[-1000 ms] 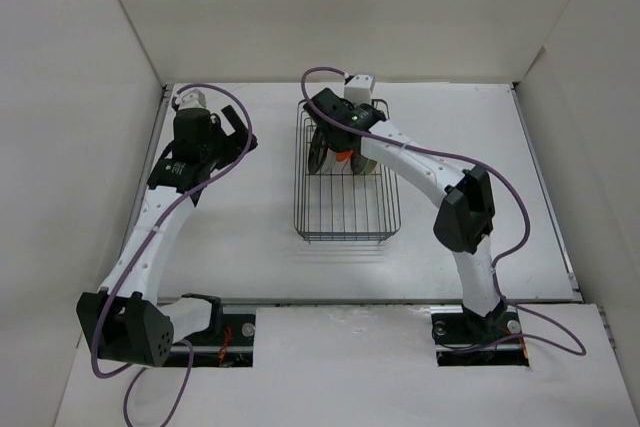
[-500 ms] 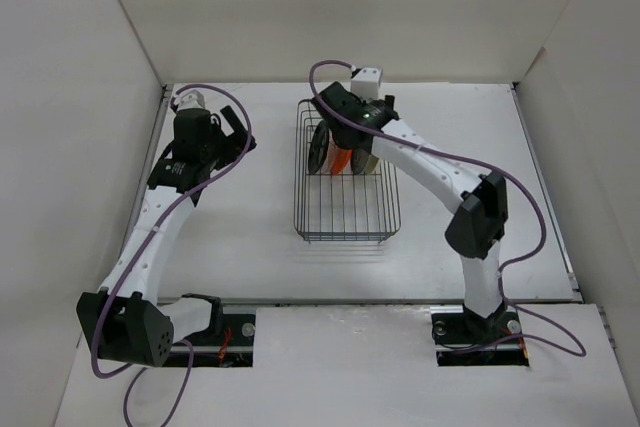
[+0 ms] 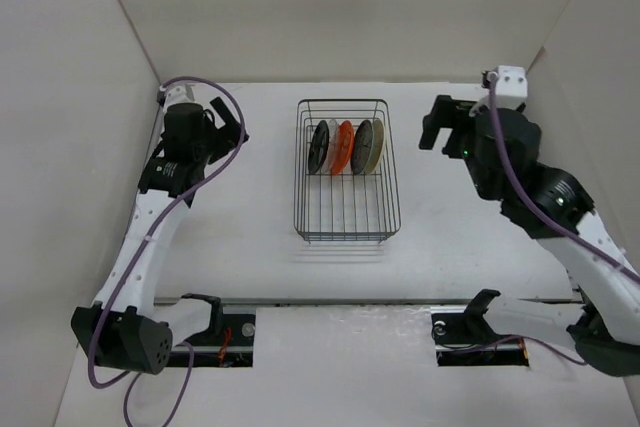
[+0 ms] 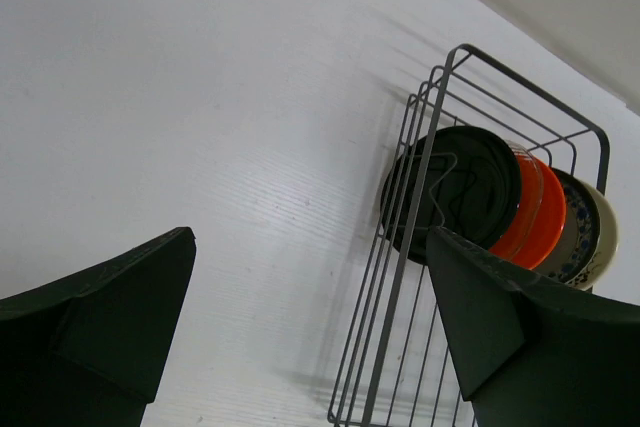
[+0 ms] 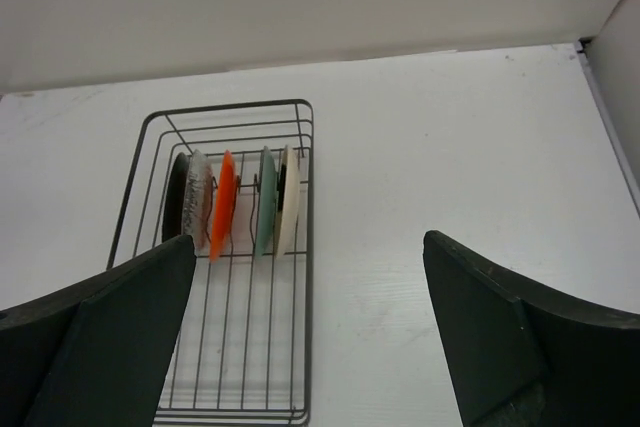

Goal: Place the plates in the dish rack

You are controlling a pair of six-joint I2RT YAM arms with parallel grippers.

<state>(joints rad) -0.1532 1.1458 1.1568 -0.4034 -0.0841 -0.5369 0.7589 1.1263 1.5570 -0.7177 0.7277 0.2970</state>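
The black wire dish rack (image 3: 345, 215) stands mid-table. Several plates stand on edge in its far half: black (image 3: 319, 147), clear glass (image 3: 330, 146), orange (image 3: 343, 147), teal (image 3: 362, 147) and cream (image 3: 375, 145). My left gripper (image 3: 230, 124) hangs open and empty left of the rack; its wrist view shows the rack (image 4: 404, 247) with the black plate (image 4: 470, 187) and orange plate (image 4: 540, 222). My right gripper (image 3: 434, 120) is open and empty to the right of the rack. Its wrist view looks at the rack (image 5: 307, 277) and the upright plates (image 5: 225, 202) from a distance.
White walls close in the table on the left, back and right. The near half of the rack holds only bare wire (image 3: 345, 209). Purple cables loop over both arms. The arm bases sit at the near edge.
My right gripper has opened and pulled up and away from over the rack to the far right, uncovering the row of plates. The left arm has shifted slightly toward the back left.
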